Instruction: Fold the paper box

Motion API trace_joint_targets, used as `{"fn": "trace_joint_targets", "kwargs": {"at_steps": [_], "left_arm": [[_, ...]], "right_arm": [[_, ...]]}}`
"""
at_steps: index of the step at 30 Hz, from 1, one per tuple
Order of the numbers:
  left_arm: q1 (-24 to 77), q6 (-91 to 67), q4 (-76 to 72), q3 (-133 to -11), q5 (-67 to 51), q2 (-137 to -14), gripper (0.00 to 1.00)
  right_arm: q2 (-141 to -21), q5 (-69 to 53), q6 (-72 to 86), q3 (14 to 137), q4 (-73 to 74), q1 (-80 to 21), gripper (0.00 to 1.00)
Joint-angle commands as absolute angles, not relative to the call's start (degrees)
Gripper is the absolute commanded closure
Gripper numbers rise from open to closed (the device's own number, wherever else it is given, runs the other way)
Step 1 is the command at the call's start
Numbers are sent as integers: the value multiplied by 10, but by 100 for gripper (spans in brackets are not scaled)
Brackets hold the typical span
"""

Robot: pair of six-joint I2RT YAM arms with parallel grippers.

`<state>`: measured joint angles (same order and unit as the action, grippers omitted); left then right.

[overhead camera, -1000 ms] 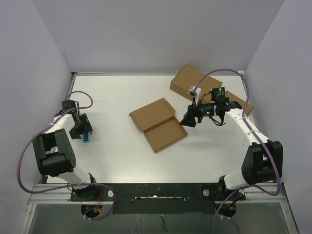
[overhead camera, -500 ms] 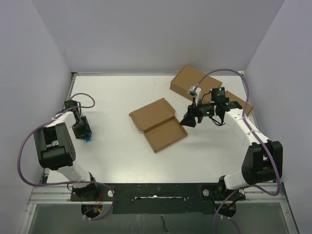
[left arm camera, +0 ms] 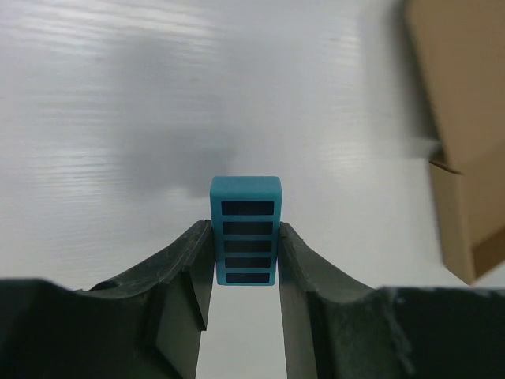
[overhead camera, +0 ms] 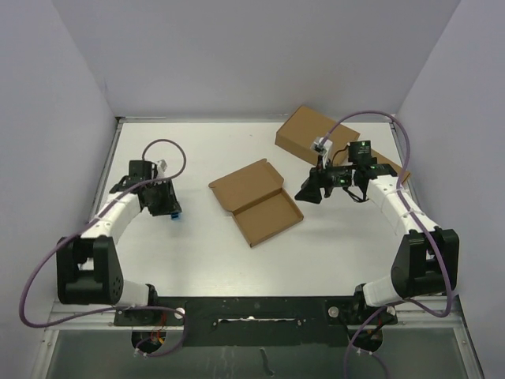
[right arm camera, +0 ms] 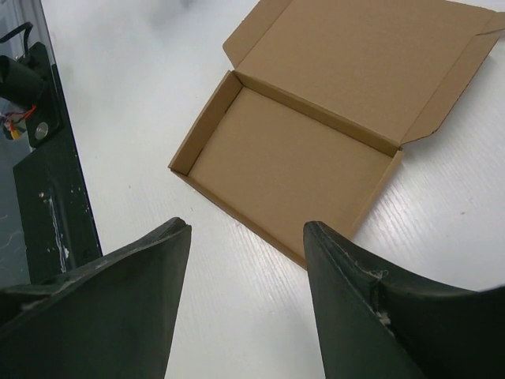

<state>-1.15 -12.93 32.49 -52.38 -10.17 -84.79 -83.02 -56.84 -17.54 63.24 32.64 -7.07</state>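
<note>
– Paper box [overhead camera: 255, 201], top view, where?
– Middle of the table [overhead camera: 197, 253], lying open, lid flat toward the back, tray nearer you. Your right gripper [overhead camera: 308, 194] hangs just right of it, not touching. Your left gripper [overhead camera: 163, 204] is well off to the left, with a blue block [overhead camera: 174, 213] at its tip. A bigger brown box [overhead camera: 312, 134] sits back right.
– Left wrist?
– Your fingers [left arm camera: 185, 268] pinch the blue block from both sides, gap narrow. The paper box only shows at the right edge, apart from the block.
– Right wrist?
– Your fingers [right arm camera: 126, 300] stand wide with nothing between them. The open tray lies just beyond the tips, inside bare, lid spread behind it.
</note>
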Motion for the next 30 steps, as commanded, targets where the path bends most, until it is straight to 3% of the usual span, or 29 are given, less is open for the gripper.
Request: {"fn": "trace_joint_targets", "kwargs": {"at_steps": [1, 7, 12, 18, 30], "left_arm": [[50, -197, 203, -477, -230, -740, 100], [199, -307, -8, -394, -243, -692, 100], [334, -331, -100, -399, -144, -732, 100], [435, -271, -62, -497, -37, -839, 100], [494, -207, 104, -700, 28, -1001, 100]], "right_arm": [[-819, -604, -173, 635, 306, -57, 40], [-828, -607, -173, 631, 302, -41, 40], [-836, -606, -173, 630, 301, -24, 40], [-840, -606, -173, 628, 300, -9, 40], [-842, -608, -173, 629, 300, 11, 40]]}}
